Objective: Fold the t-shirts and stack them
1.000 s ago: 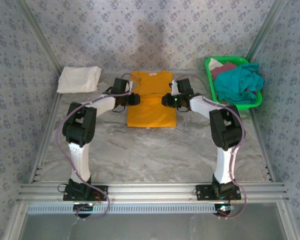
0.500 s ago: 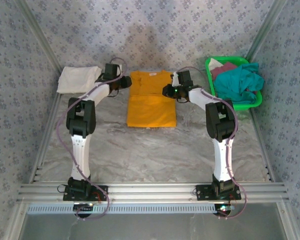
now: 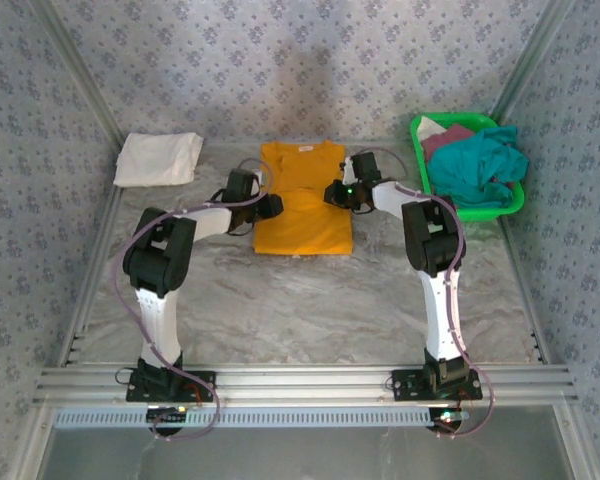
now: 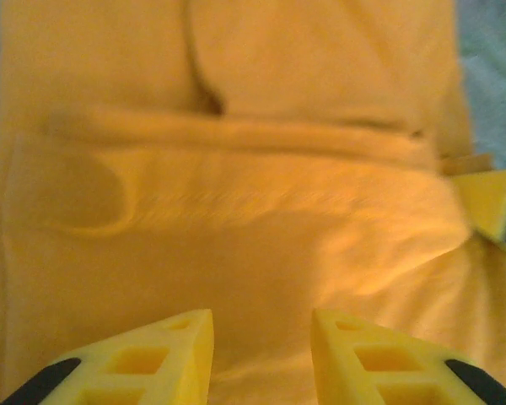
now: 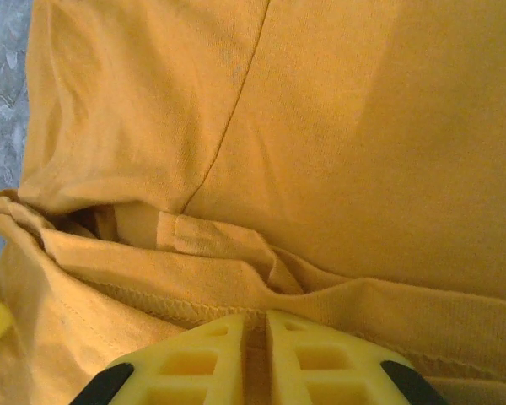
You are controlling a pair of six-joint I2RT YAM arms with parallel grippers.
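The mustard-orange t-shirt [image 3: 302,215] lies partly folded at the table's far middle, collar away from me. My left gripper [image 3: 271,206] is moving at its left edge, open, fingers [image 4: 173,354] apart over the orange cloth [image 4: 236,236] with nothing pinched. At the right edge my right gripper [image 3: 333,192] is shut on a folded hem of the orange t-shirt [image 5: 320,135]; cloth shows between its fingertips [image 5: 211,346]. A folded white t-shirt [image 3: 158,158] lies at the far left. Teal [image 3: 480,165] and maroon [image 3: 446,135] t-shirts are heaped in the basket.
The green plastic basket [image 3: 505,207] stands at the far right, close to the right arm's elbow. Patterned walls close in the back and both sides. The grey marbled table [image 3: 300,300] spreads out nearer to me. A metal rail [image 3: 300,382] runs along the near edge.
The left gripper has swung from near the white t-shirt's corner back to the orange t-shirt's left edge. The right gripper has shifted slightly nearer along the right edge.
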